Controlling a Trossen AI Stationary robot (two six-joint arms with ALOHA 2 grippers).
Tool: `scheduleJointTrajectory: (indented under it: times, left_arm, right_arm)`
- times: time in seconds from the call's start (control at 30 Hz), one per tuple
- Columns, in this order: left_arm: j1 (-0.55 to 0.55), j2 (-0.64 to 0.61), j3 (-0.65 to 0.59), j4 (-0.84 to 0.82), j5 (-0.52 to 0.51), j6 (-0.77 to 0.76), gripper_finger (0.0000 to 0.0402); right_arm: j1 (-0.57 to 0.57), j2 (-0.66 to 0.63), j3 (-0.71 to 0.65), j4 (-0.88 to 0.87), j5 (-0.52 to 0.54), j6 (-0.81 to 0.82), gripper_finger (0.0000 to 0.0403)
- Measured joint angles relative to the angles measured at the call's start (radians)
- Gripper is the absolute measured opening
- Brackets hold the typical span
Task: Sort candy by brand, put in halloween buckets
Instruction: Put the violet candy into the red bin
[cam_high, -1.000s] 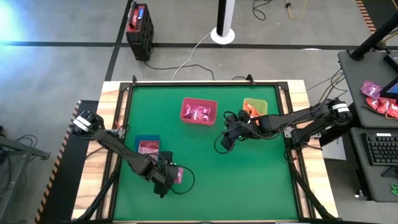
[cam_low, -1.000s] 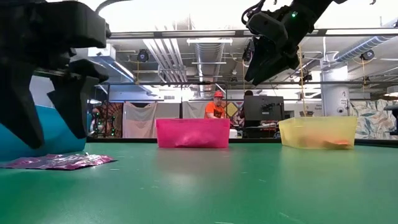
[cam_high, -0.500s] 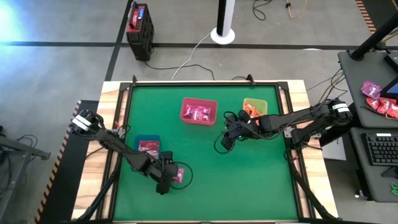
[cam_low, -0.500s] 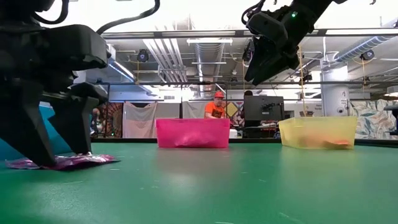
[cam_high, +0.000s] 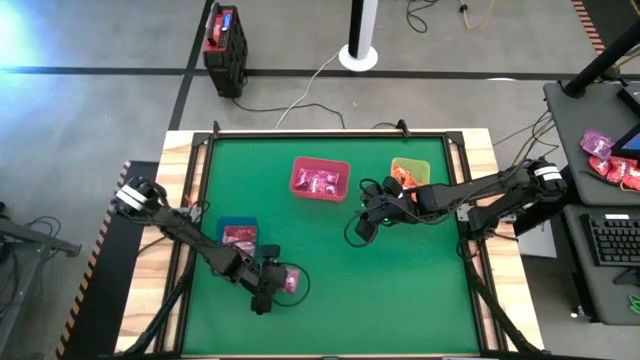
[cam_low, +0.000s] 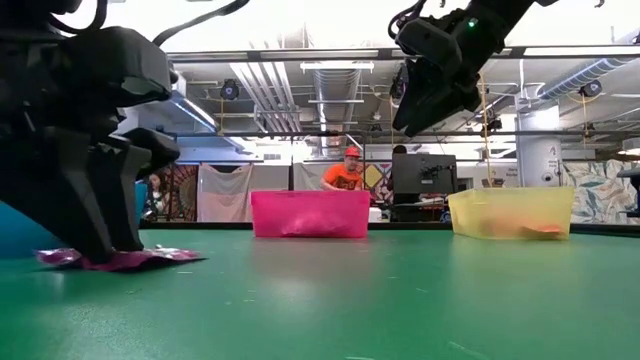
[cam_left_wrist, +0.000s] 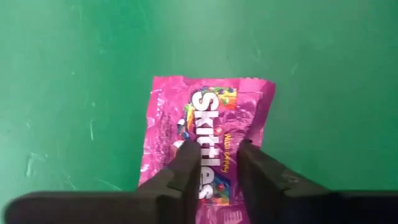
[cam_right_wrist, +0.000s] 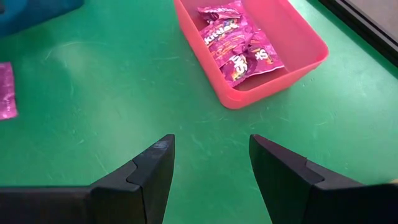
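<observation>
Left wrist view shows the flat magenta-pink Skittles packet (cam_left_wrist: 208, 140) on the green table mat (cam_left_wrist: 74, 74), its long axis running straight out from my left gripper (cam_left_wrist: 214, 163), whose jaws pinch its near end; my right gripper (cam_right_wrist: 211, 155) hangs open mid-table.

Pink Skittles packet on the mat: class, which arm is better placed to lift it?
Left. The left gripper already straddles the pink Skittles packet on the mat, fingers closing on it; the right gripper hangs open, high and far across.
</observation>
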Motion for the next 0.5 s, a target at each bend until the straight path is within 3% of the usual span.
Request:
scheduleJointTrajectory:
  times: [0.23, 0.5]
  left_arm:
    - [0.000, 0.002, -0.003, 0.027, -0.035, 0.039, 0.0010]
    - [-0.010, -0.003, -0.006, 0.053, -0.077, 0.117, 0.0000]
  right_arm:
    - [0.001, 0.000, -0.023, 0.030, 0.000, 0.010, 0.0201]
    - [0.001, 0.000, -0.082, 0.160, -0.001, 0.010, 0.0201]
